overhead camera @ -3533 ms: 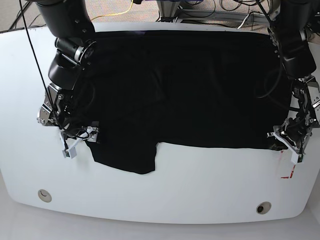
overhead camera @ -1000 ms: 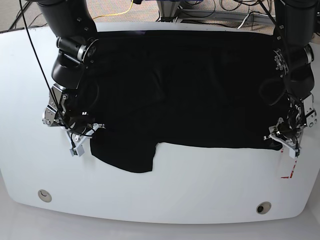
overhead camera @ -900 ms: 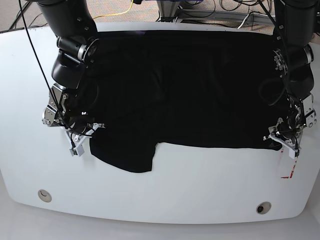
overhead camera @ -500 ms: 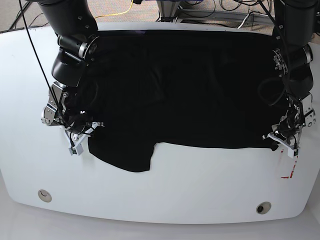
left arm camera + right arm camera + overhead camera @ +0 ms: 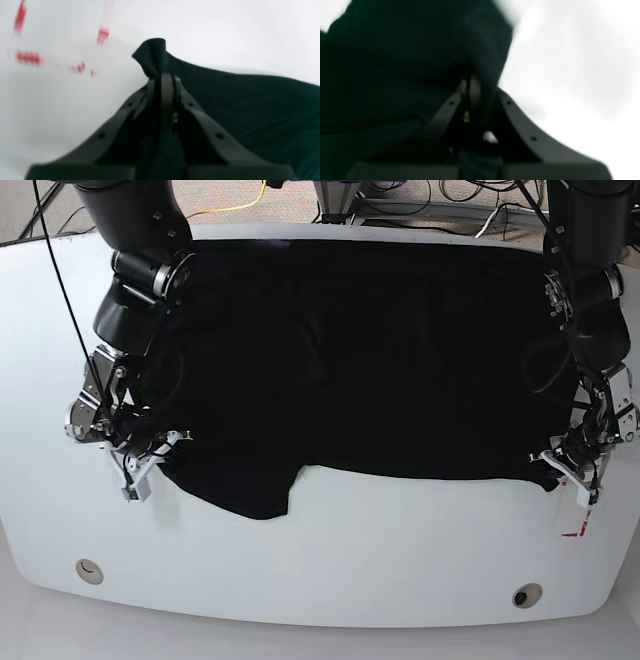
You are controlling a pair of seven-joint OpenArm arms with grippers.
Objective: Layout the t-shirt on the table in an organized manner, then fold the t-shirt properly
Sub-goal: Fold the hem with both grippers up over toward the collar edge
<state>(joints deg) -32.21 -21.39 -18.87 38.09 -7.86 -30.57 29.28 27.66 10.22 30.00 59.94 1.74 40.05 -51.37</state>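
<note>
one black t-shirt lies spread across the far and middle part of the one white table, printed side not visible, so it reads as plain black cloth. its far edge runs along the table's far rim, and its near edge forms a mostly straight line across the middle, with a single flap, apparently a sleeve, hanging lower toward the near left in the base view. a few soft creases cross the middle of the cloth.

two grippers are on it, one at each near corner. the left gripper, on the right side of the base view, is clenched on the t-shirt's corner: in its wrist view the jaws are pressed together with a small peak of black fabric poking out beyond the tips. the right gripper, on the left side of the base view, is likewise clamped on the cloth's edge, with dark fabric bunched over and around its closed jaws; that view is blurred, so finer detail cannot be told.

on the bare table, red tape marks lie just beside the left gripper's corner. two small round holes sit near the front edge, one toward each side, both well clear of the shirt. cables lie on the floor beyond the far rim.
</note>
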